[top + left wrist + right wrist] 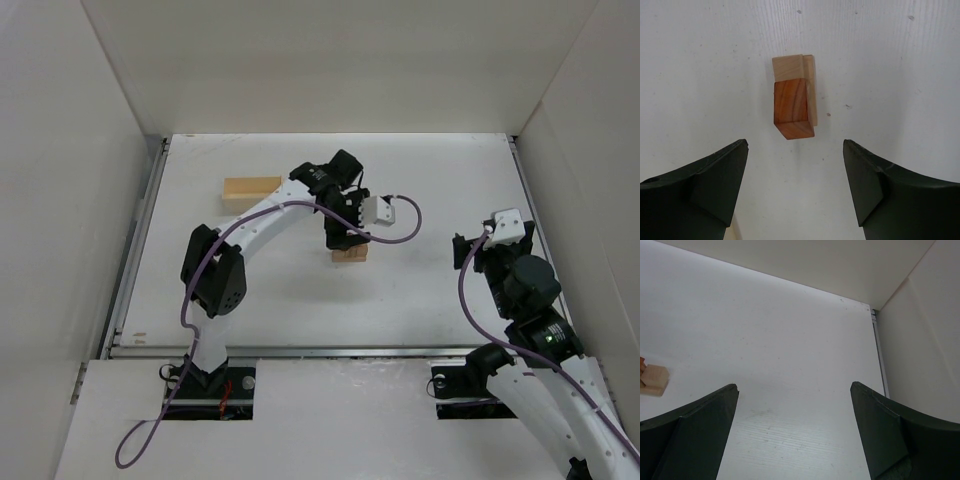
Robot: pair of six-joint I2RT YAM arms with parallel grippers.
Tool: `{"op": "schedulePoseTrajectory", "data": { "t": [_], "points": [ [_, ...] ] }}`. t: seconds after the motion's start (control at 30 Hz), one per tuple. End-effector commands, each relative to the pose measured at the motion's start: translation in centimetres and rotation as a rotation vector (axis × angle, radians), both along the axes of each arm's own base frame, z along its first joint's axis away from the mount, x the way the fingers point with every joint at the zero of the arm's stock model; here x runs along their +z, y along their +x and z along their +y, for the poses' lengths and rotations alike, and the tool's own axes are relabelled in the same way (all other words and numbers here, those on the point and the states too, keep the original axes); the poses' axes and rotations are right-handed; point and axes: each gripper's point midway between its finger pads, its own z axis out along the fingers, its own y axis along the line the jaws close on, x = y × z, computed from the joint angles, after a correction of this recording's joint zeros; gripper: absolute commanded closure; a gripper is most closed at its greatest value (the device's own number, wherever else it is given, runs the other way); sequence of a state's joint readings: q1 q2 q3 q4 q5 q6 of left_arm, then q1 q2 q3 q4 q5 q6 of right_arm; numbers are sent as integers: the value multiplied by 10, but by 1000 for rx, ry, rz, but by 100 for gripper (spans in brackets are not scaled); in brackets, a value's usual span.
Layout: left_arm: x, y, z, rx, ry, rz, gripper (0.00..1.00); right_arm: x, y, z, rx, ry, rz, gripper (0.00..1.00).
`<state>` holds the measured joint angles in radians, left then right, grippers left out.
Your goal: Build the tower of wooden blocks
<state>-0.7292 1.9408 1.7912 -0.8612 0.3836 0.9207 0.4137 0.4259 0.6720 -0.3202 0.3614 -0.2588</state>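
the wood block tower (794,97) is standing near the middle of the tabletop (700,75), directly under the left jaws. one reddish-brown block (792,112) is sitting on what is looking like two pale tan pieces (787,67) side by side. the left jaws are hanging released above it, gripping nothing, so the placing step is seeming done. the next move is calling for closing the left jaws at the stack. the right jaws are gaping released, well to the right, holding nothing. one open pale wooden box (250,190) is standing apart, to the left.
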Motion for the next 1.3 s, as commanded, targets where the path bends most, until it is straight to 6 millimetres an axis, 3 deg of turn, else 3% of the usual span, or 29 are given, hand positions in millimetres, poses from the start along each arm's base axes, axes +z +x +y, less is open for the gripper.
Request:
{"op": "schedulePoseTrajectory", "data": {
  "t": [0.0, 0.4, 0.6, 0.8, 0.87, 1.27],
  "points": [
    [8, 2, -8, -22, -41, -29, 27, 18, 2, 4, 14, 28, -66, 0],
    [-27, 10, -14, 30, 5, 40, 29, 21, 1, 1, 3, 26, -85, 0],
    [-23, 15, -17, 54, -6, 29, 32, 21, 1, 1, 3, 26, -85, 0],
    [-26, 17, -20, 71, -7, 40, 51, 21, 1, 1, 3, 26, -85, 0],
    [-19, 20, -24, 66, -27, 30, 55, 23, 0, 0, 3, 30, -94, 0],
    [-17, 13, -20, 63, -20, 50, 65, 23, 0, 0, 3, 30, -94, 0]
  ]
}}
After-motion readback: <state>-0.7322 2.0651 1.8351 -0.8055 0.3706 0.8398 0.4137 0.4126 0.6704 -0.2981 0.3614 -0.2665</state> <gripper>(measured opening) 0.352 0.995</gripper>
